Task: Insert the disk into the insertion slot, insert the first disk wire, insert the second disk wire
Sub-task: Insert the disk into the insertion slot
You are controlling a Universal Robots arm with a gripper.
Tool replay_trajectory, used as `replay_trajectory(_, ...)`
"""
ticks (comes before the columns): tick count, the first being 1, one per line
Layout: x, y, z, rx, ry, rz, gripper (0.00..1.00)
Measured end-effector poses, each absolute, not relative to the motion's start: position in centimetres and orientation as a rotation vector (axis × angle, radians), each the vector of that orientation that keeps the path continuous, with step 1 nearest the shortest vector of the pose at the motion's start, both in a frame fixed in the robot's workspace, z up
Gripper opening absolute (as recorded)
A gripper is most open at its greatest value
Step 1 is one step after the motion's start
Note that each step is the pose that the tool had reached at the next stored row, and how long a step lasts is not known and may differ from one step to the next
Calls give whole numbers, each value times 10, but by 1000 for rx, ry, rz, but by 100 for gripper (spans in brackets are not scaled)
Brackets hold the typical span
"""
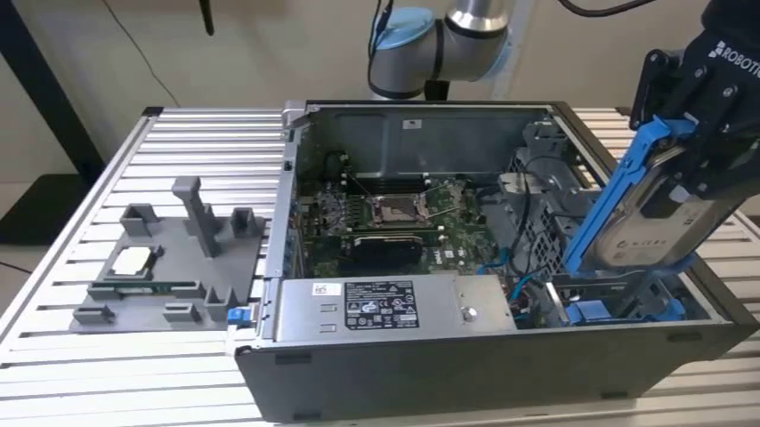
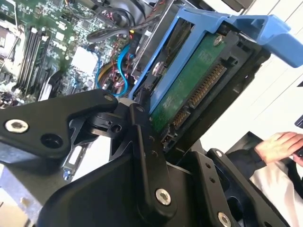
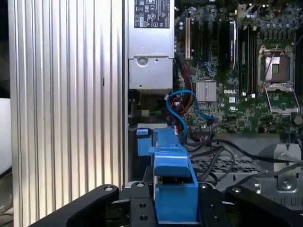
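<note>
Exterior view: the gripper (image 1: pixel 699 169) is closed on the disk (image 1: pixel 650 222), gripping the upper end of its blue carrier. In the first wrist view, the black fingers (image 3: pixel 142 208) sit narrowly on either side of the carrier's blue handle and touch it. The disk hangs tilted from the fingers, its lower end still a little above the mouth of the insertion slot (image 1: pixel 618 307) directly below them. It has not entered. Beyond the slot, farther from the fingers, are the power-supply box (image 1: pixel 392 307) and the motherboard (image 1: pixel 392 213) inside the open case. Farthest from the fingers, a grey fixture tray (image 1: pixel 166 267) rests on the slatted table (image 1: pixel 71 356).
</note>
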State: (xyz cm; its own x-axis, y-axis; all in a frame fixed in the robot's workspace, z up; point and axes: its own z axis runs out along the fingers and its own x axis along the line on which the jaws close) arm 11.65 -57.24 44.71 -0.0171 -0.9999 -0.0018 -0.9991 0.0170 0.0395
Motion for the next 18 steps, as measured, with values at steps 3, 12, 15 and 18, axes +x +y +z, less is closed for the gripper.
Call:
replay_trajectory(3,117,-572,442,2190,-2215,-46,33)
replay_trajectory(12,118,-574,428,2200,-2204,-46,33)
replay_trajectory(15,119,-574,424,2202,-2202,-46,33)
replay_trajectory(18,120,-574,420,2205,-2199,-46,33)
